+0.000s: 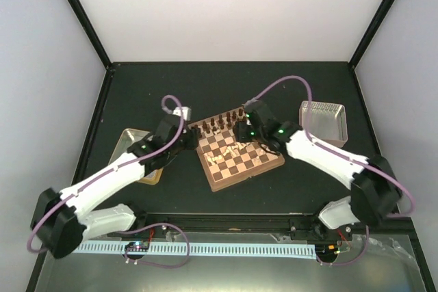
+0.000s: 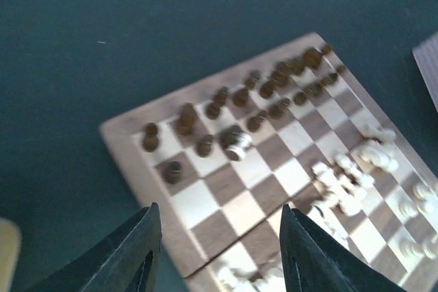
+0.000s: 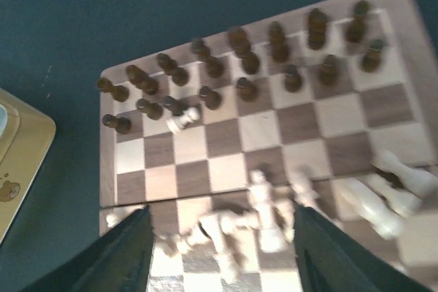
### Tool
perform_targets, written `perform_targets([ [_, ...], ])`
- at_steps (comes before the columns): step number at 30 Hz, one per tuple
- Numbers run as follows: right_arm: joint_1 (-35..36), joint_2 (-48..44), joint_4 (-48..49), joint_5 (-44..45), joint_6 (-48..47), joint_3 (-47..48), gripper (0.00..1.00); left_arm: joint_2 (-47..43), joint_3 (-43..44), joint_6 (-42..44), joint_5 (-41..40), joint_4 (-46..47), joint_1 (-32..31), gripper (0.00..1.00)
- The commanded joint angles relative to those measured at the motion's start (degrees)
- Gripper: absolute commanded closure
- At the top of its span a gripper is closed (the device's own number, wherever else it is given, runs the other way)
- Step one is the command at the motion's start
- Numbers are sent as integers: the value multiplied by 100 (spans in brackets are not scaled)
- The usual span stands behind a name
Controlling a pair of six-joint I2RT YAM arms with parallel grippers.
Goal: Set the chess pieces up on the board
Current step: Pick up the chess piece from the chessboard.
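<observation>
Over the board (image 1: 229, 163), left gripper (image 2: 219, 258) and right gripper (image 3: 222, 258) both gape empty.
Toppled cream chess pieces (image 3: 263, 211) crowd just ahead of the right gripper; descending there risks pinching two or scattering neighbours toward the dark chessmen (image 3: 250, 61) beyond.

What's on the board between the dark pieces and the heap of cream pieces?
Bare squares of the board, in the right wrist view; only one stray cream piece sits at the edge of the dark pieces, apart from the cream heap.
</observation>
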Motion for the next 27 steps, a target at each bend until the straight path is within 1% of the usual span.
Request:
perform_targets([
  [1,110,1004,610,-557,421,593,47,-909,-461,-407,-360,138,404,50],
  [3,164,1463,794,-702,641,868,55,-1270,-702,-466,-413,130,527,49],
  [5,242,1844,850,-714,736,1156,58,-1605,-896,-490,-443,101,610,47],
  [8,329,2337,608,-548,774,1650,58,-1999,-1089,-521,-400,-14,711,44],
  [11,418,2618,491,-330,777,1863,57,-2172,-1215,-516,-311,-102,762,43],
  [15,564,2978,238,24,772,2113,56,-2160,-1180,-502,-196,-250,853,41],
  [20,726,3197,145,624,785,2163,60,-2155,-1093,-178,-121,-324,883,40],
  [25,796,3473,16,911,846,2331,61,-2173,-1147,74,-121,-406,918,39],
  [27,824,3560,17,976,931,2358,60,-2182,-1149,74,-112,-469,927,39],
])
